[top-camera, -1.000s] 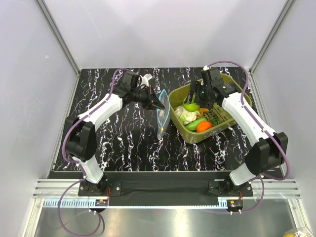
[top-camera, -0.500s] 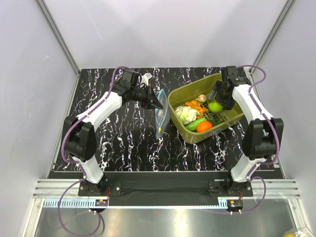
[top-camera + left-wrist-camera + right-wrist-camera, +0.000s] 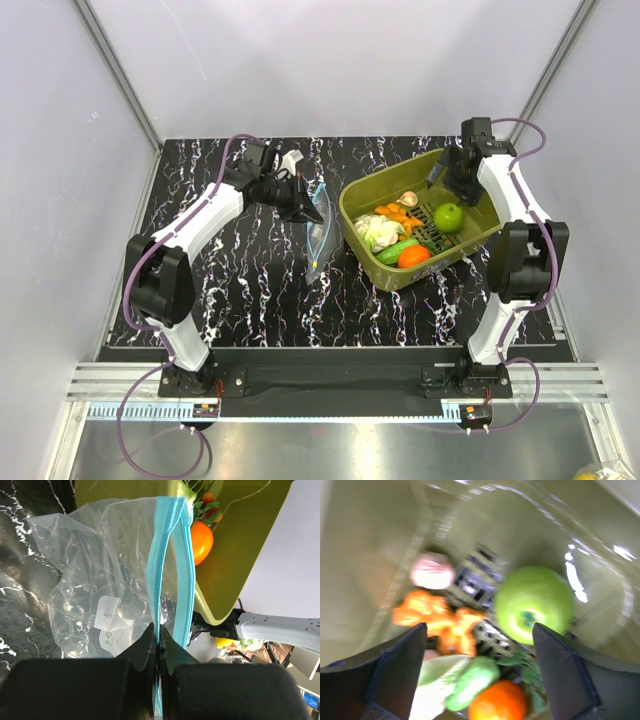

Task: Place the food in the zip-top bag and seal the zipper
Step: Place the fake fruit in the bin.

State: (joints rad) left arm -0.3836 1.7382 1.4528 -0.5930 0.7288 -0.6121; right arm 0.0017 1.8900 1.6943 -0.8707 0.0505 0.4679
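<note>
Left gripper (image 3: 305, 206): jaws pressed tight together on one lip of the zipper (image 3: 162, 555), seen clearly from the left wrist.
Right gripper (image 3: 479, 635): fingers spread wide with nothing between them, hovering over the 1 o'clock end of the tub (image 3: 400, 283).
Zip-top bag (image 3: 318, 238): hangs from the left gripper just at the tub's 9 o'clock side. Its mouth is parted, the two blue lips bowed away from each other. No food shows inside, only a small paper slip. Whether its lower corner touches the table (image 3: 250, 290) cannot be told.
Tub: olive green, at about 2 o'clock from the table's middle, holding all the food.
Green apple (image 3: 449, 216): at 3 o'clock in the tub, lying free below the right gripper.
Garlic bulb (image 3: 408, 199): at 12 o'clock in the tub.
Carrot pieces (image 3: 398, 214): just at 7 o'clock of the garlic bulb.
Cauliflower (image 3: 375, 232): at 9 o'clock in the tub.
Cucumber (image 3: 397, 250): at 7 o'clock, beside the cauliflower.
Orange fruit (image 3: 413, 256): at 6 o'clock, touching the cucumber.
</note>
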